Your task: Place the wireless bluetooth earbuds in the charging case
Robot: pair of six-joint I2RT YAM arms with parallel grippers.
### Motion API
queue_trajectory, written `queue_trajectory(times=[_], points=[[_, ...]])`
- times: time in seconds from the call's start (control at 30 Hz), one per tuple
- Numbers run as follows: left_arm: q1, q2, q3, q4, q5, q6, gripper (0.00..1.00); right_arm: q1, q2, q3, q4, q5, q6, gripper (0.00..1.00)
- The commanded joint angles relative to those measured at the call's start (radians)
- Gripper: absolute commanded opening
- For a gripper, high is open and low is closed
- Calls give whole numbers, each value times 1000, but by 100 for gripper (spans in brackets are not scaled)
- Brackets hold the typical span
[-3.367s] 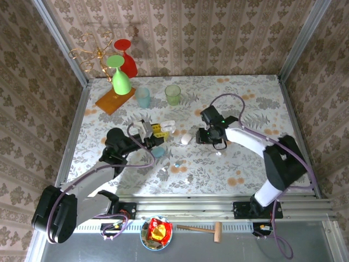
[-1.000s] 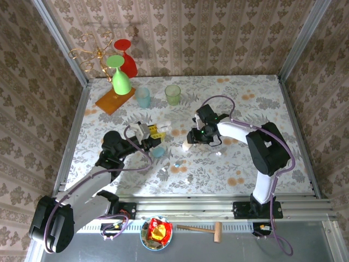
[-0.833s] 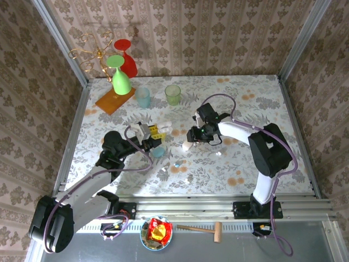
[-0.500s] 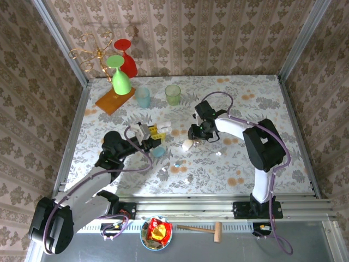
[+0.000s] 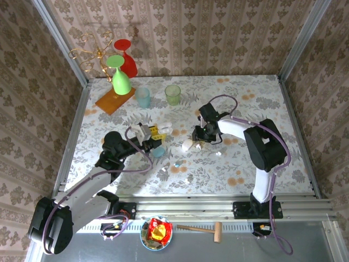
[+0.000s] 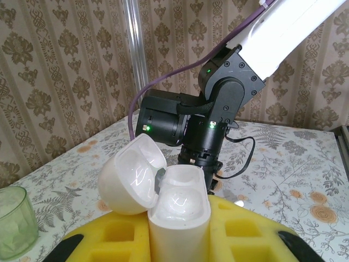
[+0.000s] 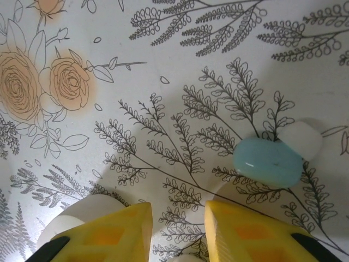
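On the far left of the table, an upturned green glass stands on an orange board. A pale-blue cup and a green cup stand just to the right of them.

The left gripper reaches in from the near-left corner. Its yellow fingers are clamped on the lower half of the charging case. The case is white, held upright and open, and its lid is tipped back to the left. The hollow inside looks bare — no bud can be made out in it. On the table just below this gripper in the top view lies a light-blue case.

To the right of that, tiny earbuds are scattered loose on the tablecloth, well apart from the held case. More white specks lie near them toward the front edge. A larger white pebble-shaped piece lies just beside the right gripper.

That gripper points down at the table, its yellow pads parted with bare cloth showing between them. A sliver of white sits between them at the bottom edge of the right wrist view — what it is cannot be told. Ahead and to the right in that view, a pale-blue earbud lies on the cloth, its own white tip behind.
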Motion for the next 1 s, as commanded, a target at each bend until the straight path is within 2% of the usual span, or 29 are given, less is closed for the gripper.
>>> queue_trajectory(times=[0.0, 0.27, 0.5, 0.7, 0.8, 0.97], points=[[-5, -2, 32, 12, 0, 20, 0, 15, -38, -49, -32, -46, 39, 32], [-5, 13, 16, 45, -1, 18, 0, 28, -88, -65, -105, 45, 27, 38], [-5, 31, 8, 79, 1, 13, 0, 28, -33, -6, -194, 62, 46, 34], [-2, 30, 0, 81, -1, 15, 0, 28, 1, 7, -198, 60, 63, 29], [-1, 28, -1, 82, 1, 16, 0, 28, -2, 3, -193, 59, 65, 25], [-1, 32, 1, 84, 2, 15, 0, 28, -35, -5, -184, 69, 56, 24]])
